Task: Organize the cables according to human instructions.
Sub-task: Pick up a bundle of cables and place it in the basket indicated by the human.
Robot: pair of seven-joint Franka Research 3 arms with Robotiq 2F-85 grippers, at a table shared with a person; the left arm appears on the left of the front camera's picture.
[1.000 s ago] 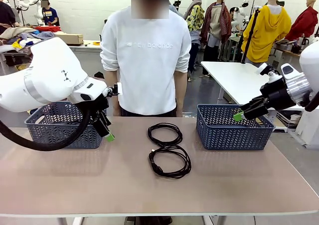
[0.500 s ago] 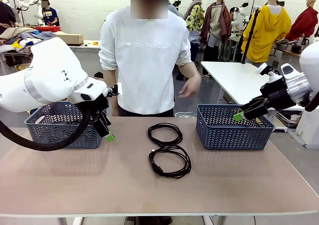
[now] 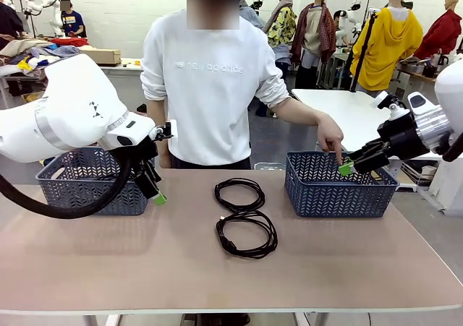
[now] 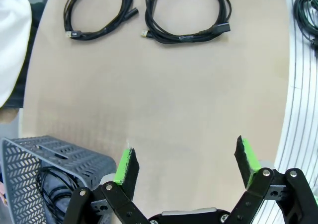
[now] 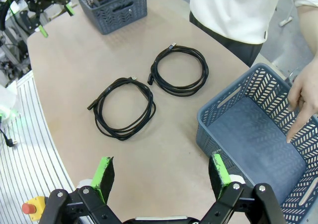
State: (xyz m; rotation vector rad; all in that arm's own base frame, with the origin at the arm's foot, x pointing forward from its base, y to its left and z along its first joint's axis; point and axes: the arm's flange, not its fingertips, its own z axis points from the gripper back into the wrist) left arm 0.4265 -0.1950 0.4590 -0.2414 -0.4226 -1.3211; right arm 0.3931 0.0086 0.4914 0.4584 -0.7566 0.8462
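a wide tan table [image 3: 145,268] fills the lower half of the front view. behind its far edge, at top centre, stands the person [image 3: 210,95] in a white sweatshirt. the white left arm [image 3: 72,116] comes in from the left edge and the right arm [image 3: 427,127] from the right edge.

two blue-grey perforated baskets sit on the table. the left basket [image 3: 87,189] is at middle left, and the left wrist view shows a black cord [image 4: 49,184] lying inside it. the right basket [image 3: 340,196] is at middle right, and the right wrist view shows its floor bare.

between the baskets, at the centre of the frame, two cables lie flat on the table as round black coils. the upper coil [image 3: 239,194] is just above the lower coil [image 3: 247,233], with a narrow gap between them.

the left gripper [image 4: 186,157] hangs beside the left basket's right wall, its jaws spread wide with nothing between the green pads. the right gripper [image 5: 161,172] hovers over the right basket, likewise wide apart and holding nothing.

the person's hand [image 3: 331,134] reaches over the right basket, index finger pointing down into it, close to the right gripper.
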